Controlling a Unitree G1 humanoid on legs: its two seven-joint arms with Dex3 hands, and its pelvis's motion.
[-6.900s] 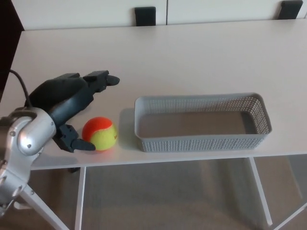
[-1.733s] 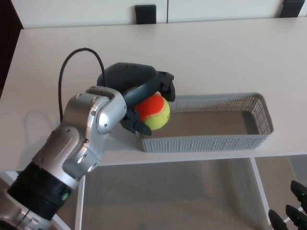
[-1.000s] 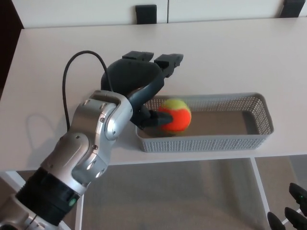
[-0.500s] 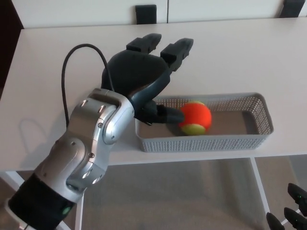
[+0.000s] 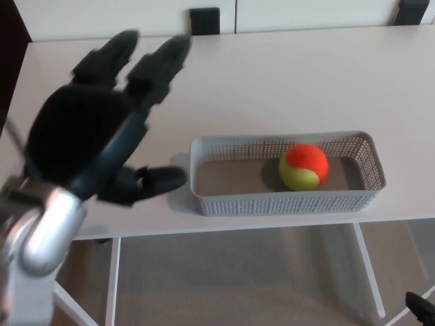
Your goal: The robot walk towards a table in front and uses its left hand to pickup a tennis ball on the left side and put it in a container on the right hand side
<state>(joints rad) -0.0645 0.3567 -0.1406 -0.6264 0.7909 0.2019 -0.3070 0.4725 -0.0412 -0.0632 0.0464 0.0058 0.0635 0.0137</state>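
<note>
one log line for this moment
left hand: open, empty, left of basket | tennis ball: inside basket, right of centre | task: ball placed

I have a single view, from the camera on my head, looking steeply down and forward across the white table [image 5: 285, 75]. Its near edge and the floor [image 5: 238, 278] beneath also show. My left hand [image 5: 88, 136] looms large and blurred, close to the lens.

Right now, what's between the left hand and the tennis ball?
Head view: only the left wall of the grey basket and bare basket floor. The left hand is open outside it; the tennis ball sits inside.
</note>
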